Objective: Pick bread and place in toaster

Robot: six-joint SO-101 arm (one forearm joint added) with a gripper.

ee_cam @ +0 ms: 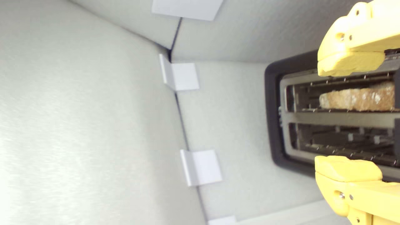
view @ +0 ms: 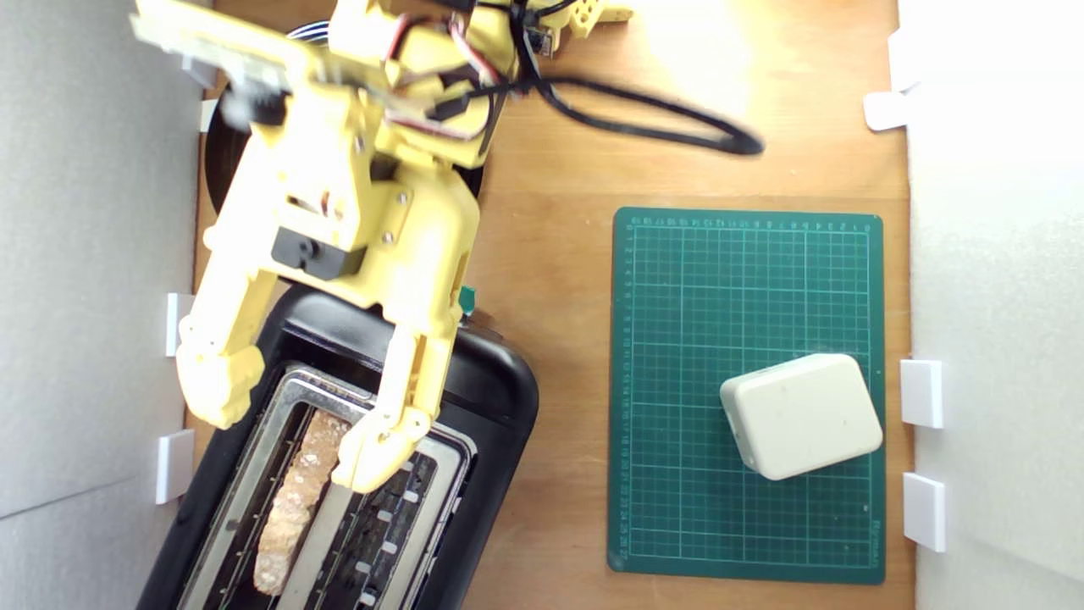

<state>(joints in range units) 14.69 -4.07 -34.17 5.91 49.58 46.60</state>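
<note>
One slice — the bread (view: 296, 500) — stands in the toaster (view: 491, 398) slot nearer the exterior view's left. Tool (view: 296, 432) hangs above, jaws wide apart, gripping nothing. Placing looks done (lever untouched); next, lift straight clear.

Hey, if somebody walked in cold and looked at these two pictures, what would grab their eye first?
The big yellow gripper dominates the exterior view's left, its fingers spread open above the black toaster. Next comes the bread, standing in the toaster slot nearer the exterior view's left while the other slot is empty. On the exterior view's right, a white box sits on a green cutting mat.
</note>
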